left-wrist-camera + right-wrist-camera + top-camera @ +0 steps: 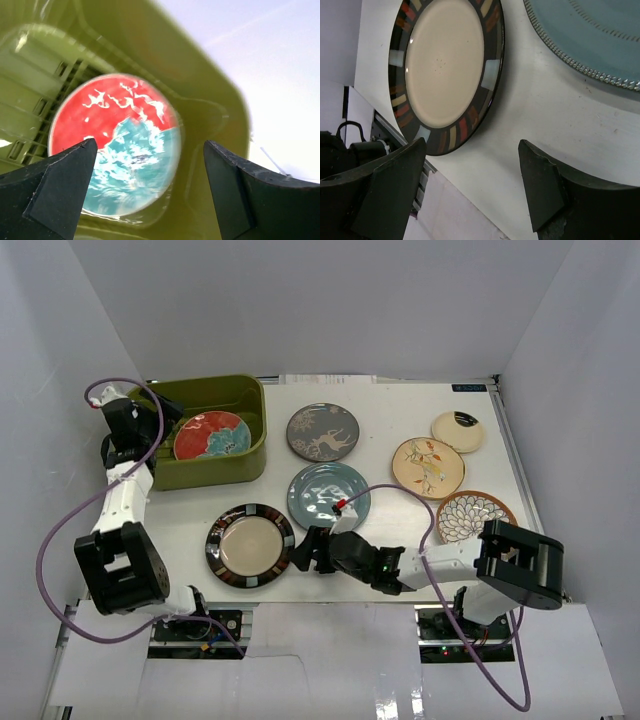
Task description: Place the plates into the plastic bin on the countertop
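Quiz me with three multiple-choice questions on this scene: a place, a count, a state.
1. Where is the red and teal plate? A on the floor; B in the green bin; C on a shelf.
2. How many plates lie on the table outside the bin? A four; B eight; C six.
3. How is the left end effector? A open, empty; B shut on a plate; C shut on the bin.
Answers: B, it lies on the bin's slotted bottom; C, six lie spread there; A, it stands wide above the plate, gripping nothing.
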`<state>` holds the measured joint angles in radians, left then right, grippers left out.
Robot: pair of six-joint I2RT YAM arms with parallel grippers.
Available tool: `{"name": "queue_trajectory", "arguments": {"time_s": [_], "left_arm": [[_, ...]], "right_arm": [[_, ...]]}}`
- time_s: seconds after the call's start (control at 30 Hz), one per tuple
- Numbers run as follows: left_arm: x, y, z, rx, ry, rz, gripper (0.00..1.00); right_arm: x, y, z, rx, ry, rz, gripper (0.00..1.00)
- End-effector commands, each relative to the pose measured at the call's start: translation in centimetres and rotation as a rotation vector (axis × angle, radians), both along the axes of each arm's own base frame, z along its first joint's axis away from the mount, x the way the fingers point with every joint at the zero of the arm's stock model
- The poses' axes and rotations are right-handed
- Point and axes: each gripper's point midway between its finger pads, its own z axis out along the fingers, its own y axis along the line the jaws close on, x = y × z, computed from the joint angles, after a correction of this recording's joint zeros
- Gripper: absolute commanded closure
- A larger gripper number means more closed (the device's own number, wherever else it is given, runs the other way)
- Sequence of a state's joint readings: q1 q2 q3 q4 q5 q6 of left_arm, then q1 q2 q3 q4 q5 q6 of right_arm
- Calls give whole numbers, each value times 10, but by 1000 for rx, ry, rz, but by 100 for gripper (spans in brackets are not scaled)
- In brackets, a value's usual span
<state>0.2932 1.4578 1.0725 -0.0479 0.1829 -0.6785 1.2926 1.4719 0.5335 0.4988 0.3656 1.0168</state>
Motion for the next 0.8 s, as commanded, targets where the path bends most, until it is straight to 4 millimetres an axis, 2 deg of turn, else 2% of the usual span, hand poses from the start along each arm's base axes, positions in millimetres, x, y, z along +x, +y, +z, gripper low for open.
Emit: {"name": "queue_trajectory", "arguments": {"time_s": [0.0, 0.03, 0.13, 0.17, 0.23, 0.27, 0.33, 0.37, 0.4, 0.43, 0.47, 0.5, 0.53, 0.57, 0.63, 0.67, 0.73, 0.77], "left_arm": [[-13, -10, 70, 79, -143, 23, 2], [-20, -15, 89, 88, -185, 19, 2], [-34, -30, 114, 80, -246, 1, 2], [-44, -37, 130, 80, -283, -11, 2], [-56, -53, 144, 56, -315, -62, 2], [-68, -61, 159, 56, -353, -87, 2], [-86, -82, 158, 16, -354, -165, 2], [-105, -92, 168, 10, -388, -204, 2], [-116, -101, 170, 1, -402, -245, 2], [-130, -120, 170, -22, -410, -348, 2], [-142, -130, 158, -38, -380, -401, 2], [-161, -140, 163, -31, -404, -452, 2], [-178, -157, 154, -57, -388, -554, 2], [-199, -167, 157, -54, -413, -605, 2], [-223, -185, 151, -70, -414, -692, 2], [-233, -194, 138, -91, -382, -740, 2], [-253, -210, 132, -95, -380, -826, 2], [-259, -215, 125, -95, -367, -867, 2]], "right_arm": [[13, 20, 17, 145, 39, -112, 20], [13, 24, 18, 174, 63, -125, 21], [13, 30, 3, 173, 116, -150, 24], [13, 32, -3, 173, 129, -157, 26], [14, 33, -8, 197, 150, -174, 27], [14, 35, -15, 198, 161, -178, 28], [15, 39, -17, 217, 169, -183, 31], [15, 43, -20, 238, 183, -187, 34], [15, 45, -23, 248, 193, -191, 35], [16, 47, -24, 258, 204, -197, 36], [16, 49, -32, 258, 229, -212, 38], [18, 50, -33, 265, 231, -218, 40], [19, 50, -35, 265, 233, -227, 42], [19, 50, -39, 275, 255, -242, 45], [19, 51, -42, 289, 266, -248, 50], [20, 54, -44, 290, 266, -250, 57], [20, 55, -48, 284, 272, -252, 65], [22, 57, -46, 289, 264, -254, 74]]}}
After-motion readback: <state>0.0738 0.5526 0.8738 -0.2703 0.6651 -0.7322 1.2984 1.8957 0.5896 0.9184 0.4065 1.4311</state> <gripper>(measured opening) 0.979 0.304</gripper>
